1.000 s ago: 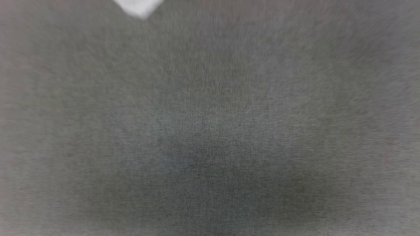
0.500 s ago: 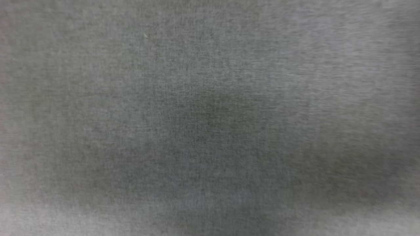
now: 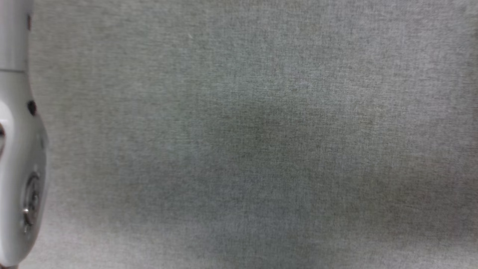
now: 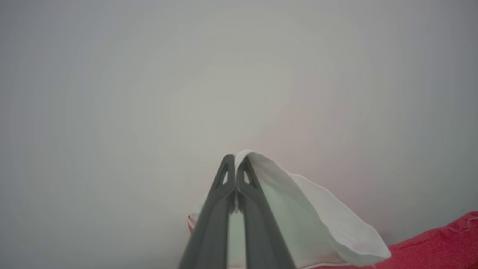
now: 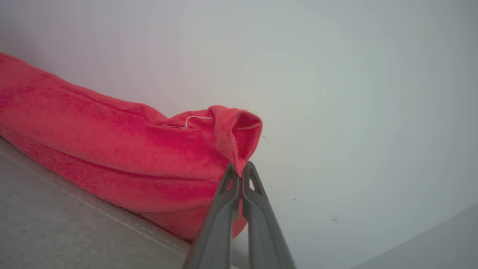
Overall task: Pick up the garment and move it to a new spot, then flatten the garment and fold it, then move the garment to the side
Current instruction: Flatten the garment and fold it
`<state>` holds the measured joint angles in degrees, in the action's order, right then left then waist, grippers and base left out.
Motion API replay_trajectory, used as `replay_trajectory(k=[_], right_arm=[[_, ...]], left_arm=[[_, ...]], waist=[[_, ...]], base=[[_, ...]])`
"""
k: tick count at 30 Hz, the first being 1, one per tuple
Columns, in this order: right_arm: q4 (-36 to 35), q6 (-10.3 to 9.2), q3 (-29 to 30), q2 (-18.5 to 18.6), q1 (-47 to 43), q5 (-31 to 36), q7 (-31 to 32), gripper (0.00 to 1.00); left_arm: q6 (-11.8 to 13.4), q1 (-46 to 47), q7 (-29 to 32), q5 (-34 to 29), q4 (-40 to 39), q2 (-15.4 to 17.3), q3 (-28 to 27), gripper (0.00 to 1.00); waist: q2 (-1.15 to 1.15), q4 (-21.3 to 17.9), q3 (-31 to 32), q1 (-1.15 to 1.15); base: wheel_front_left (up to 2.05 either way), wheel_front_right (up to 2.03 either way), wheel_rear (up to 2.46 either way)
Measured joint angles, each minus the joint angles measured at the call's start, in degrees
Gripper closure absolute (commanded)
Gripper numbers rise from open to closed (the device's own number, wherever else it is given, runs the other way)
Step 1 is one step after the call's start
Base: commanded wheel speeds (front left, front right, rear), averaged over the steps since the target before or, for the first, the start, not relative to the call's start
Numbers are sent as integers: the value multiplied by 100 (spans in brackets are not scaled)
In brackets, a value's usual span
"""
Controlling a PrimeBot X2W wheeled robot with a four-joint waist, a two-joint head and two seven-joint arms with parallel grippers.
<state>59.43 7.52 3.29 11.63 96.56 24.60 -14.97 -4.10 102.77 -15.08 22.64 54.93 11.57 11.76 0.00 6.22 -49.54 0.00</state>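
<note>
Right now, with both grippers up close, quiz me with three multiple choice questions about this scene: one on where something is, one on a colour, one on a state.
1. In the head view, the pale forearm sits at: A the right edge; B the left edge; C the top middle.
2. The garment sleeve in the left gripper is: A white; B black; C blue.
3. The right gripper is: A wide open; B shut on nothing; C shut on the garment.
Answers: B, it runs down the left edge beside the grey fabric surface; A, it drapes white from the closed tips; C, red cloth is pinched between its tips.
</note>
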Motion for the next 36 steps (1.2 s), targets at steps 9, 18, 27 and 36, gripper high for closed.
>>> replay_trajectory(k=[9,18,27,36], right_arm=[[682,0,-541,15,-654,-667,0,100],[1229,0,-1524,185,-1674,-1893,1,100],[1089,0,-2899,412,-3125,-3467,143,100],[-1334,1,-4381,1936,-5139,-5765,1137,100]], left_arm=[[-243,-951,0,-34,724,60,60,100],[-323,-2219,212,214,1088,-121,642,100],[-344,-3942,717,1020,177,215,1473,100],[-210,-6042,1365,1517,-1191,878,1705,100]], waist=[[0,64,670,0],[0,133,1721,0],[0,227,2798,0],[0,308,3718,0]], base=[[0,0,0],[0,0,0],[0,0,0],[0,0,0]])
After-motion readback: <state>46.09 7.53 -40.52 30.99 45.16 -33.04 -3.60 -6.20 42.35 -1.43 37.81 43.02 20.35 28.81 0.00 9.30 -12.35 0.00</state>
